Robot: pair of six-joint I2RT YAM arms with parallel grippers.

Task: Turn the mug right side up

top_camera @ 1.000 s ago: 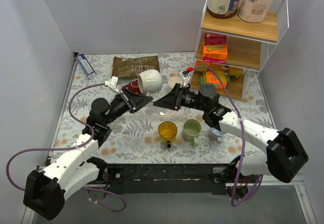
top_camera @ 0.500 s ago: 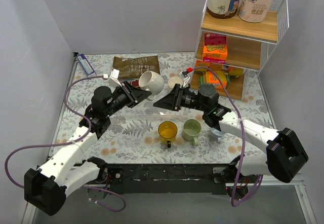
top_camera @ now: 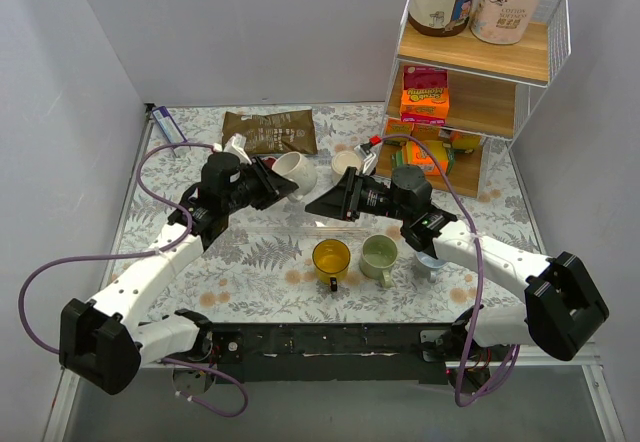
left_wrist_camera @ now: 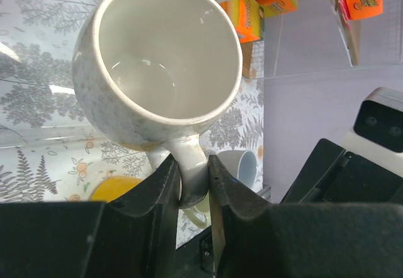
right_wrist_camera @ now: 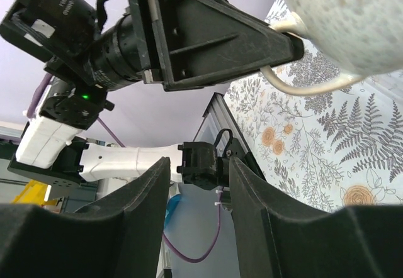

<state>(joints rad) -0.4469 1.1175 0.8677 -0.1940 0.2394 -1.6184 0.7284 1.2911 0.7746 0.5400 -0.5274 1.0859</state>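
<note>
Inside the left pincer point(left_wrist_camera: 194, 178) sits the handle point(left_wrist_camera: 189, 154) of the mug point(left_wrist_camera: 160, 70).

The mug point(left_wrist_camera: 157, 70) is seen to be glazed ceramic: the outside is finely speckled grey-white, while the inside is smooth and glossy, with highlights caught on it. At the mug's handle, the fingers point(left_wrist_camera: 132, 234) of the left gripper point(left_wrist_camera: 192, 187) are formed of matt black plastic with a slightly grainy face. Beneath the mug, the table covering point(top_camera: 260, 262) is shown as a printed sheet with a soft sheen. Behind the mug, a brown pouch point(top_camera: 268, 131) is made of crinkled, shiny film. To the right of the mug, the rack point(top_camera: 490, 57) is built of pale matt wood boards within white-coated wire.
</note>
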